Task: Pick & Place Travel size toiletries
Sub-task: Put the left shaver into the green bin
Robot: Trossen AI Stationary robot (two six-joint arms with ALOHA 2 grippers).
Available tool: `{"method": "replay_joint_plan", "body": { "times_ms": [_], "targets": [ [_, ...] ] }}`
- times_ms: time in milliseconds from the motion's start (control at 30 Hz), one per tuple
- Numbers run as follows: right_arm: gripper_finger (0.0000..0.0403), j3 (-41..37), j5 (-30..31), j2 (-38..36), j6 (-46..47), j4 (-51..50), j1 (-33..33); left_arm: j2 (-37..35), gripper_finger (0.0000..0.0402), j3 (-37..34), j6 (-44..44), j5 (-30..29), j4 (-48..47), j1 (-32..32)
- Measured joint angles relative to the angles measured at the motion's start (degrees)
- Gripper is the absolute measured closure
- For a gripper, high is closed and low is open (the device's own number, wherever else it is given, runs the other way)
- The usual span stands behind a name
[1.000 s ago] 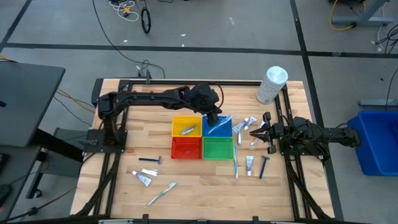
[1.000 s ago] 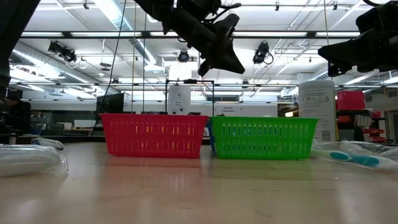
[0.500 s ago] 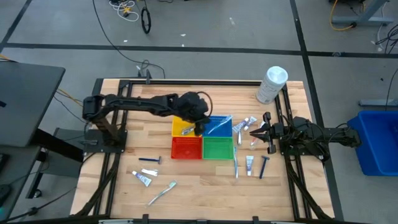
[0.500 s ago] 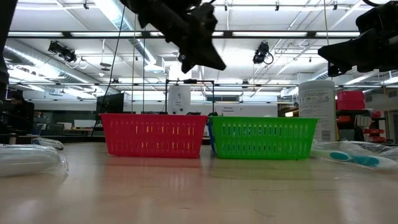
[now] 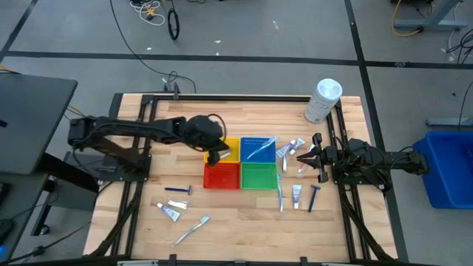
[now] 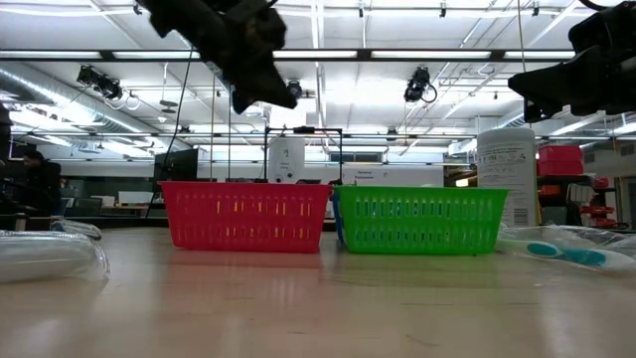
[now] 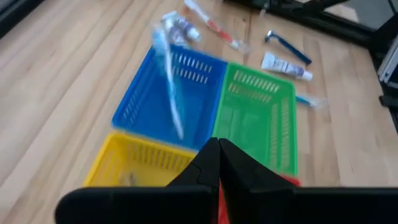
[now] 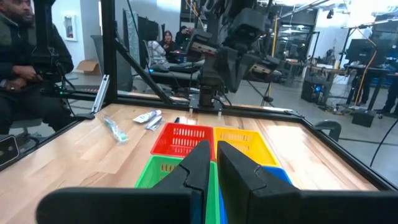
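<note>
Four small baskets sit mid-table: yellow [image 5: 230, 142], blue [image 5: 258, 148], red [image 5: 222, 176] and green [image 5: 259, 176]. A clear toothbrush [image 7: 169, 74] lies in the blue basket, its head end resting over the far rim. A silvery item [image 7: 127, 178] lies in the yellow basket. My left gripper [image 5: 215, 154] hangs shut and empty above the yellow basket's left side, high over the baskets in the low view [image 6: 248, 91]. My right gripper [image 5: 303, 155] waits shut at the table's right. A loose razor [image 5: 177, 190], tube [image 5: 168, 212] and toothbrush [image 5: 192, 229] lie near-left. Tubes [image 5: 292, 148], a toothbrush [image 5: 280, 196], a tube [image 5: 296, 196] and a razor [image 5: 314, 198] lie to the right.
A large white cylindrical container [image 5: 323, 100] stands at the far right corner. The table frame's dark rails [image 5: 222, 97] run along the edges. Bare wood lies between the baskets and the near edge. People sit in the room beyond the table [image 8: 25, 56].
My left gripper has drawn back from above the blue basket toward the table's left, passing over the yellow basket while staying high. The toothbrush has stayed in the blue basket.
</note>
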Motion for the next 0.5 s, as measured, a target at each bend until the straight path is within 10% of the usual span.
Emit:
{"method": "replay_joint_plan", "body": {
  "times_ms": [500],
  "targets": [
    [0.0362, 0.0, 0.0, 0.2, 0.0, 0.0, 0.0, -8.8, 0.0394, -4.9, 4.0, 0.2, -13.0, -0.4]
  ]
}}
